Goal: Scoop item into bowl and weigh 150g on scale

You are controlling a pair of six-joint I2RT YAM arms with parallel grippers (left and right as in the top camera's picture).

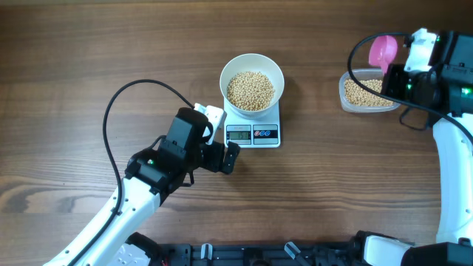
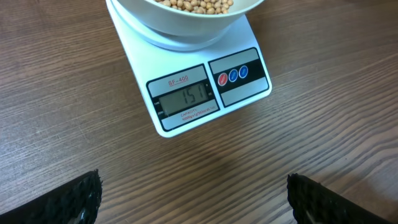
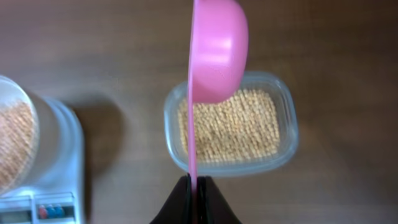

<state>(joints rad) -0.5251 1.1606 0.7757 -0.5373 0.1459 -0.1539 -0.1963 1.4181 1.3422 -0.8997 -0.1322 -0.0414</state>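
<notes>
The left tool (image 2: pixel 196 208) stands spread wide with nothing between its black, nubbly-textured fingers (image 2: pixel 68 199), hovering over a brown wood-grain tabletop (image 2: pixel 74 112). Just ahead of it lies the small white square plastic digital scale (image 2: pixel 249 84), its grey display reading 151 beside a dark panel with three round buttons. Farther ahead, on the scale's platform, sits the smooth round white bowl (image 2: pixel 186 25), holding small round tan-yellow beans (image 2: pixel 199 5).

The right tool (image 3: pixel 196 193) is pinched shut on the thin flat handle of a glossy pink plastic scoop (image 3: pixel 217 50), whose rounded cup is turned on edge. Beyond the scoop a clear rounded-rectangular plastic tub (image 3: pixel 283 118) rests on the tabletop, part-filled with more of the same beans. The scale and bowl are well apart from this tool, blurred at its view's left edge.
</notes>
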